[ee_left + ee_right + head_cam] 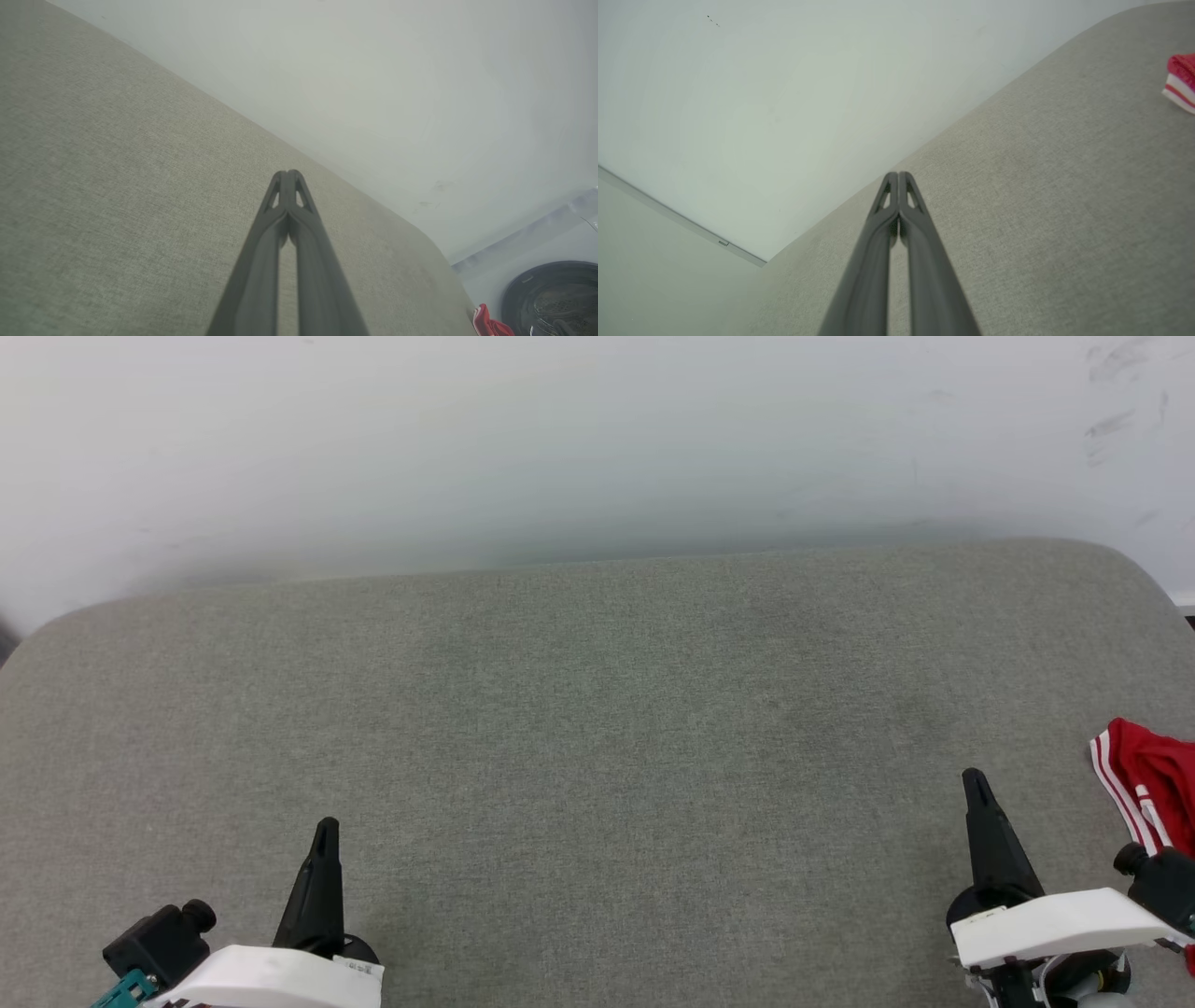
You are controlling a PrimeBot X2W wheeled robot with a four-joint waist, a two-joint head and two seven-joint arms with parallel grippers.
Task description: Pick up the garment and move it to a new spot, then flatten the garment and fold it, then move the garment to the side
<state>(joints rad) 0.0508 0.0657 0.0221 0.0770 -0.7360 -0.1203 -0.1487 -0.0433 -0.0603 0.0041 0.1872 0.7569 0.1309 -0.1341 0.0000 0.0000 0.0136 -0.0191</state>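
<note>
My left gripper (pixel 326 831) hangs at 7 o'clock in the head view and my right gripper (pixel 976 786) at 4 o'clock. On both, the two long dark fingers are pressed together with nothing between them, and the wrist views show the same: left gripper (pixel 288 175) and right gripper (pixel 898 177) each closed to a single point over the grey fabric-covered tabletop (pixel 597 709).

The garment (pixel 1150 775), a red soft-fabric jersey T-shirt with red-and-white striped trim, lies bunched at 3 o'clock, cut off by the right border of the head view and just beyond my right wrist. In the right wrist view the garment (pixel 1181 77) is a small red-and-white stack at 2 o'clock. In the left wrist view the garment (pixel 486 323) is a red sliver at 5 o'clock, close to the tabletop's rounded corner.

What worries me:
- Most of the cloth is out of frame, so I would be choosing a pinch point half blind.
- If I reach with the fingers together, I would shove the thin fabric instead of taking it, and I judge it close enough to the edge to slide off.
- A shallow pinch could catch one layer only, so the rest would drag and twist.
- The black camera block on my right wrist sits very near the cloth, and I cannot tell whether they touch; swinging that arm could snag the trim
</note>
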